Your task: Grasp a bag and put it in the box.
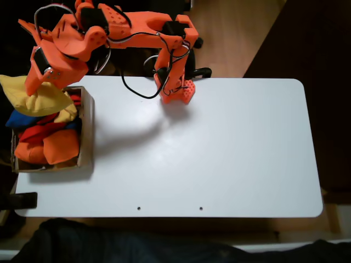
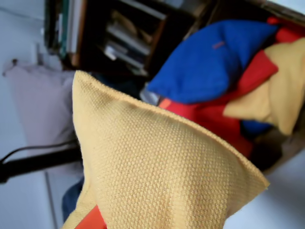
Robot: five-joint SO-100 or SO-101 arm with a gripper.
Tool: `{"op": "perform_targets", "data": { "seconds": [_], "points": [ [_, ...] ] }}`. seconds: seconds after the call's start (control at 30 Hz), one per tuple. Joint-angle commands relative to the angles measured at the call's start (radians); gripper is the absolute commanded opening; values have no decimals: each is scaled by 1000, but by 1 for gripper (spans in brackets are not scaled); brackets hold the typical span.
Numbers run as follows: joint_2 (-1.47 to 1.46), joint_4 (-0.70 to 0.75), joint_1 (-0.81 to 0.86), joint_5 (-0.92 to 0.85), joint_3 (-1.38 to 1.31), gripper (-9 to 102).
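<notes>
Jaws (image 1: 45,82) clamped on the bag (image 1: 30,96), upper left of fixed view, overhanging the box (image 1: 86,129) far-left corner.

The bag (image 1: 33,96), a plain yellow woven-fabric bean bag with pointed corners, hangs pinched in the jaws, which close on its upper edge in the fixed view; it droops below them, one corner pointing out to the left past the box wall, the rest spreading right over the box's top end. In the wrist view the bag (image 2: 157,167) fills the foreground just ahead of the jaws, its weave plain to see, two corners jutting up-left and right. The box (image 1: 86,131), shallow brown cardboard with low walls, sits on the tabletop directly beneath the jaws, heaped with blue, red, orange and yellow bags, and extends downward from them in the fixed view.
</notes>
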Motion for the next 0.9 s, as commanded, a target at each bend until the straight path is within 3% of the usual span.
{"op": "perform_targets", "data": {
  "seconds": [0.0,0.37,0.87],
  "points": [
    [-14,-64,25,-11,-92,10],
    [-164,-161,77,-35,-106,11],
    [-367,-181,109,-75,-202,12]
  ]
}}
